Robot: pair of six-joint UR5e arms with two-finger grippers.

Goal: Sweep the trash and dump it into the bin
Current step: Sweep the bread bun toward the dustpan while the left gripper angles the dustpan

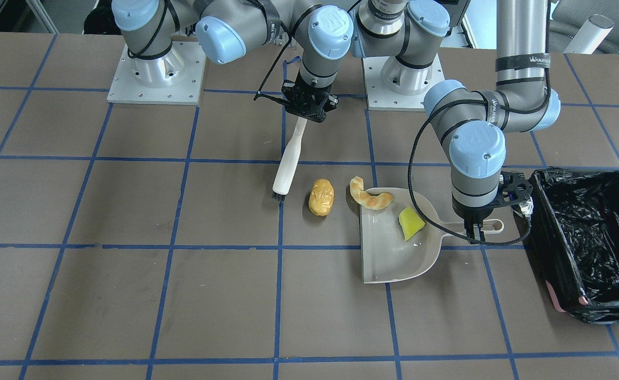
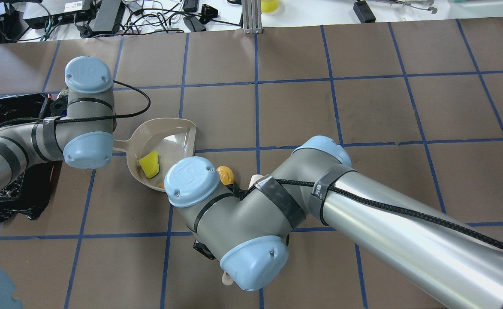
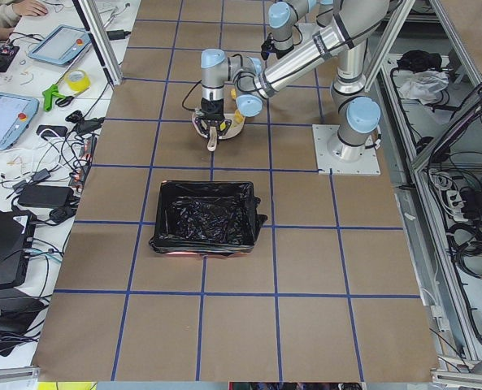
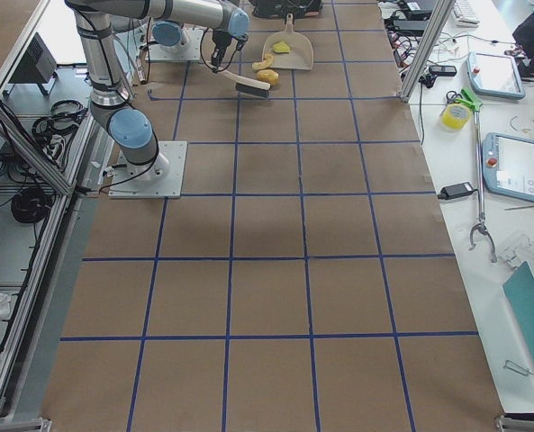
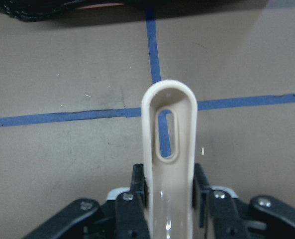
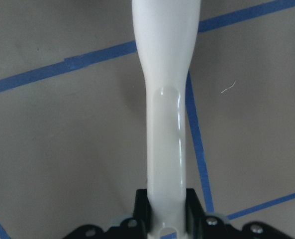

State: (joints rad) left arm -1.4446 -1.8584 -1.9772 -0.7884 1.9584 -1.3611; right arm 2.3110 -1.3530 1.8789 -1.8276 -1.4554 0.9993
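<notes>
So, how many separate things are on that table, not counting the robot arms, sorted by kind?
Trash pieces: 3 (potato-like lump, croissant piece, yellow sponge wedge)
Sweeping tools: 2 (brush, dustpan)
Bins: 1 (black-lined bin)
Total: 6

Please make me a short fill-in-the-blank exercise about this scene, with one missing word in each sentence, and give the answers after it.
1. The yellow sponge wedge lies inside the ____.
2. The right end effector is shut on the handle of the ____.
3. The bin is lined with a ____ plastic bag.

Missing words: dustpan; brush; black.
</notes>
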